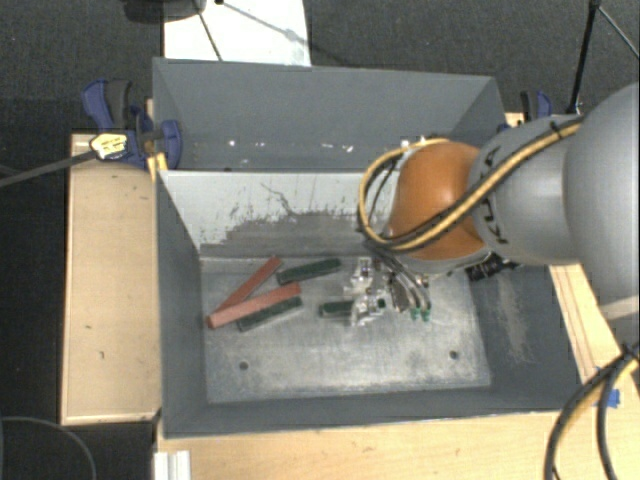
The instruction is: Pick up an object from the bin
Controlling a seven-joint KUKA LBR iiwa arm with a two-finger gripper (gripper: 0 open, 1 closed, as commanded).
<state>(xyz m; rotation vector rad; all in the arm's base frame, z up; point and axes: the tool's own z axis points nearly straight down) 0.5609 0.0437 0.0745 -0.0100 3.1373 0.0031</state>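
Two reddish-brown sticks (250,293) and several dark green ones (308,268) lie in the bin (330,363); my fingers (368,304) hang at the rightmost green stick (333,310), their spread I cannot tell.

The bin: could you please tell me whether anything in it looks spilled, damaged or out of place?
Nothing stands out. The reddish-brown sticks and dark green sticks lie loose on the bin floor, none visibly broken or outside it. The gripper sits low beside a short green stick. The back wall is merely scuffed.
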